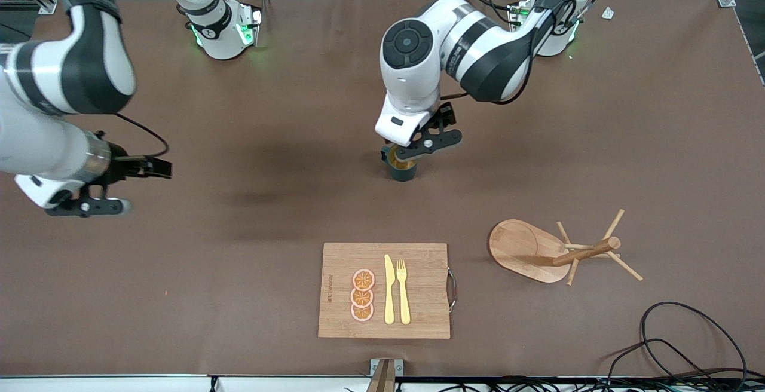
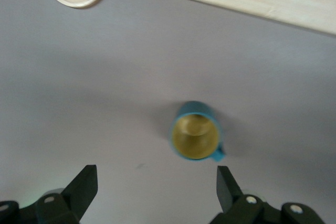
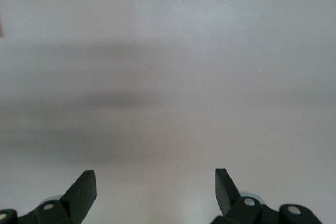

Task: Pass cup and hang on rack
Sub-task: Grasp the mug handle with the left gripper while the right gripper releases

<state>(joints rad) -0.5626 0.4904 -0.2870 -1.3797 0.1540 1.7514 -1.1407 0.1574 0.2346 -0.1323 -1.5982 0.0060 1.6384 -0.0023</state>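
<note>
Your left tool [image 1: 418,152] hangs wide over the cup [image 2: 196,136]; descend off-centre and a finger tips it. Your right tool [image 3: 155,192] moves, wide, well apart from the cup.

A: Entry, body only. Both arms: glossy white rounded shells with black bands at the joints. The left arm [image 1: 472,51] carries a round black cap with concentric rings on its wrist joint.

B: Bases?

A: White, each with green indicator lights glowing at its foot. Thin black cables run along both arms; one loops free off the right arm [image 1: 60,81] near its silver wrist ring.

B: Pincers?

A: Left pincer [image 2: 156,192] and right pincer [image 3: 155,190] look alike: matte black wedge-shaped fingers [image 2: 84,184] on black carriers with small silver screw heads. A black camera bracket sits beside each white hand housing.
</note>
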